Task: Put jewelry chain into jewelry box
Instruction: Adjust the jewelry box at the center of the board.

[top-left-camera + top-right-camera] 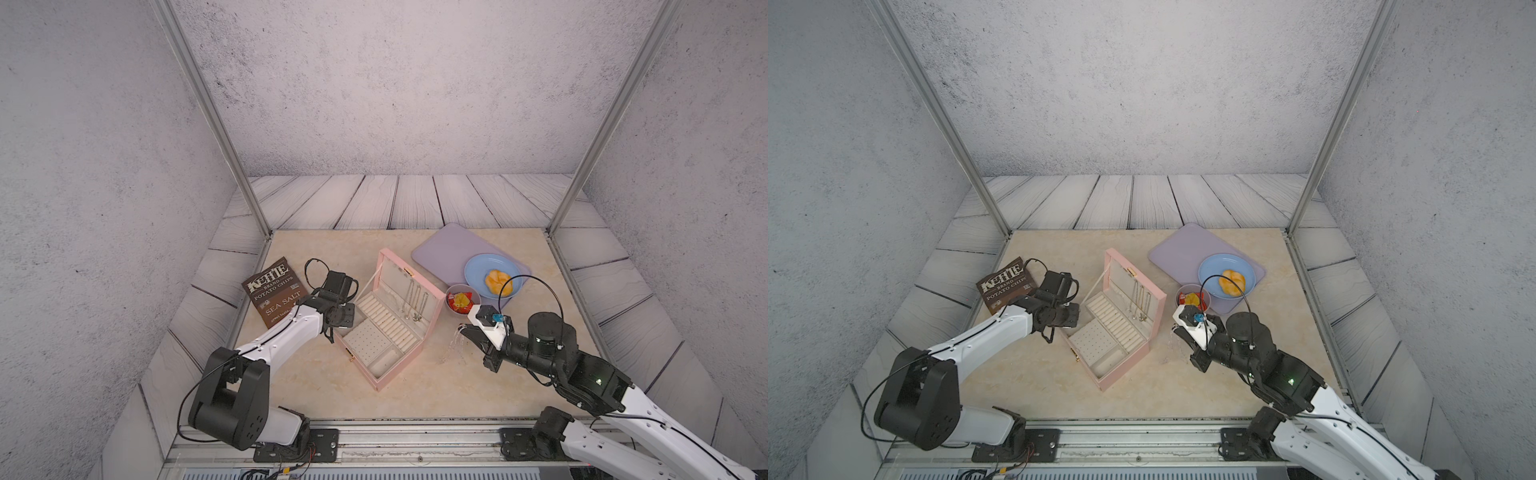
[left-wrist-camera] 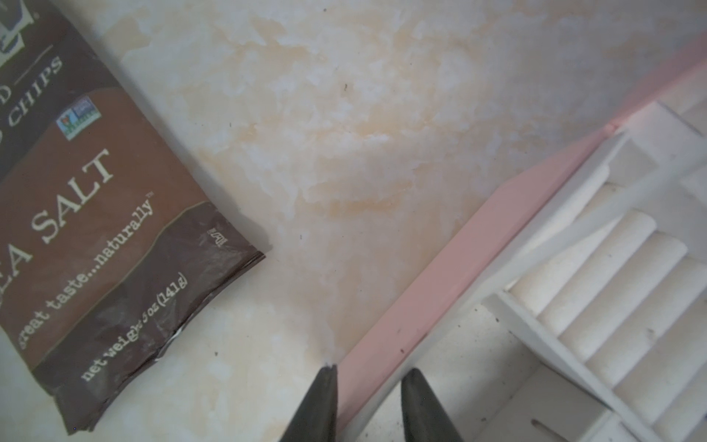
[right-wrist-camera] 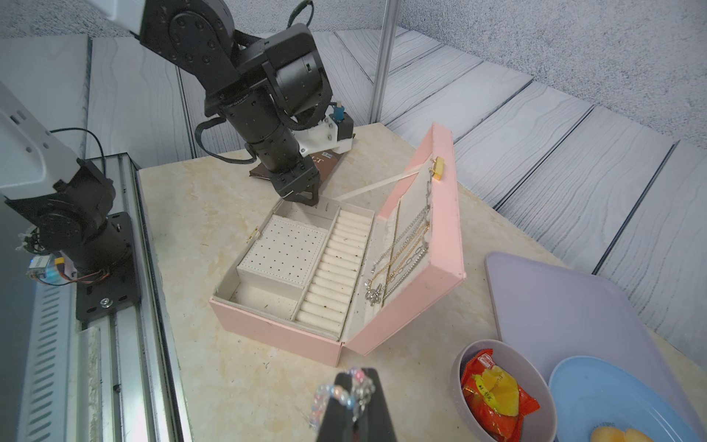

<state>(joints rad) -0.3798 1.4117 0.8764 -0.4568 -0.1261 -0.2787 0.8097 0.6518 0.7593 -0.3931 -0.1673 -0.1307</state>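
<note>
The pale pink jewelry box point(image 1: 432, 320) point(image 1: 1133, 361) stands open in mid-table, its lid upright, cream ring rolls and a dotted panel inside. My left gripper point(image 1: 347, 318) point(image 2: 369, 369) point(image 3: 304, 201) sits at the box's left end. One finger is outside the pink wall point(image 2: 459, 268) and one inside, closing on that wall. To the right of the box my right gripper point(image 1: 461, 328) point(image 1: 1175, 330) point(image 3: 355, 373) is shut on the jewelry chain point(image 1: 453, 345) point(image 3: 336, 394). The chain is pale, with pastel beads, and hangs from the fingertips above the tabletop.
Several silver and gold necklaces point(image 3: 405, 248) hang inside the lid. A brown chips bag point(image 1: 274, 291) point(image 2: 95, 229) lies left of the box. Back right are a lilac tray point(image 1: 449, 249), a blue plate point(image 1: 478, 266) with orange food, and a grey bowl point(image 1: 451, 291) holding a snack packet.
</note>
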